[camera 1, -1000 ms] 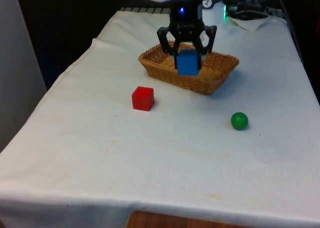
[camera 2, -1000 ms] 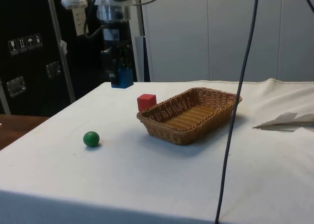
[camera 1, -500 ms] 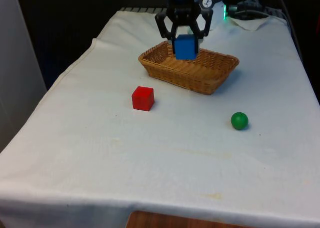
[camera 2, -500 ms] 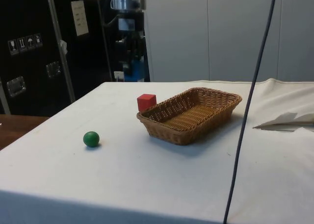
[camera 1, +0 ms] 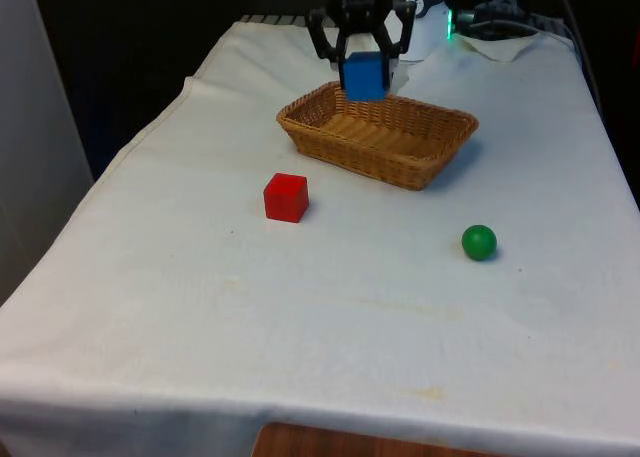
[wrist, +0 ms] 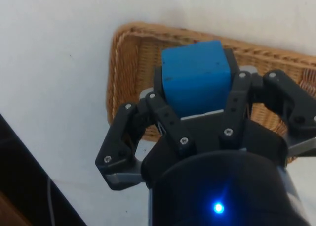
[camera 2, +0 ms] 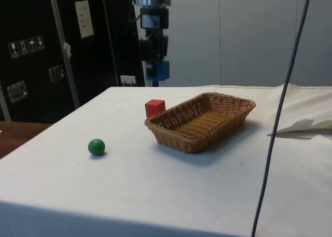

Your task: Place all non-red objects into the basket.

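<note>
Seen from the front, the gripper [camera 1: 364, 69] clamps the blue cube [camera 1: 363, 75] above the basket [camera 1: 436, 160], whose far rim lies just below at six o'clock. From the side, the cube [camera 2: 160, 70] hangs high, the basket's [camera 2: 178, 138] floor toward four o'clock, long axis running away diagonally. At the wrist, the cube [wrist: 196, 76] sits between the fingers [wrist: 166, 118] over the basket's [wrist: 118, 82] floor.

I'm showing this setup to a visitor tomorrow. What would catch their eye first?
Probably the blue cube, held in the air by the black gripper above the far edge of the wicker basket. Next, the red cube on the white cloth toward the front view's left of the basket, and the green ball lying alone nearer the camera on the right.
</note>
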Robot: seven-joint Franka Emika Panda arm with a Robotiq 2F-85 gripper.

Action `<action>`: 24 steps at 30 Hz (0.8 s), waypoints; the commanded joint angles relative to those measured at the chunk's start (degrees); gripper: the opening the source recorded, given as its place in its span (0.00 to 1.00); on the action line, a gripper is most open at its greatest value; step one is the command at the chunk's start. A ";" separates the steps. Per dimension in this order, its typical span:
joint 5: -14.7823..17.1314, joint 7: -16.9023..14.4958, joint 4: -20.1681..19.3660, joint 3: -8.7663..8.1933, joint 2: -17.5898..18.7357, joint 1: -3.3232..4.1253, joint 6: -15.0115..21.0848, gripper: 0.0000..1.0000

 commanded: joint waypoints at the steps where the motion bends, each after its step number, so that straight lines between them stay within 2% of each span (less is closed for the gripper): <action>1: -0.34 -0.17 -1.26 -0.17 -1.03 -0.06 0.80 0.05; 6: -0.97 -0.86 -4.64 -0.69 -3.78 -0.06 1.26 0.05; 8: -0.40 -1.26 -4.64 -0.69 -3.84 0.00 0.63 0.05; 9: -1.49 -1.03 -6.13 -0.86 -5.16 -0.11 1.38 0.05; 15: -2.46 -1.43 -9.28 -1.38 -7.79 -0.11 1.49 0.05; 16: -1.83 -1.66 -8.77 -1.38 -7.45 0.00 0.69 0.05; 18: -2.98 -1.72 -10.94 -1.66 -9.28 -0.23 1.49 0.05; 24: -4.18 -2.41 -14.44 -2.52 -12.43 -0.29 1.60 0.05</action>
